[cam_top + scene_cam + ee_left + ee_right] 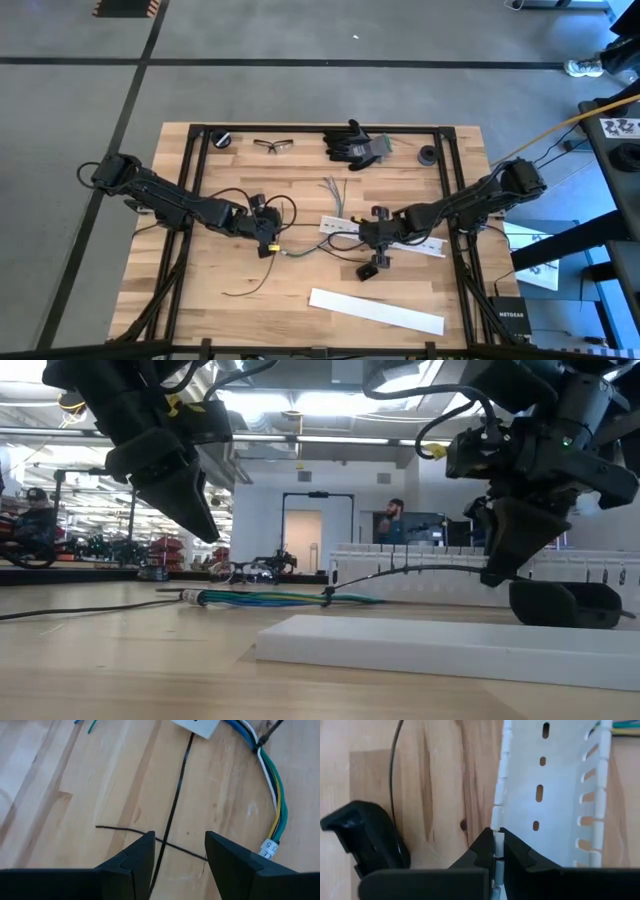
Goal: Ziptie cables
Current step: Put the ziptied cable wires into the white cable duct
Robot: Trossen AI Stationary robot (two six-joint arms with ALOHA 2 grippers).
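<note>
High view: left gripper (pixel 268 240) at table centre-left, right gripper (pixel 372 240) centre-right. Cables (pixel 305 250) lie between them. Gloves (pixel 355 146), glasses (pixel 273 145) at 12 o'clock; 2 white strips, one (pixel 375 310) at 5 o'clock.

Low view: cable bundle flat on the wood, black clip (pixel 565 605) by right gripper.

Left wrist: jaws roughly half apart, empty, over 2 crossed zipties (pixel 172 815); cables at 2 o'clock.

Right wrist: jaws pinched on perforated tray (pixel 555 795) wall.
</note>
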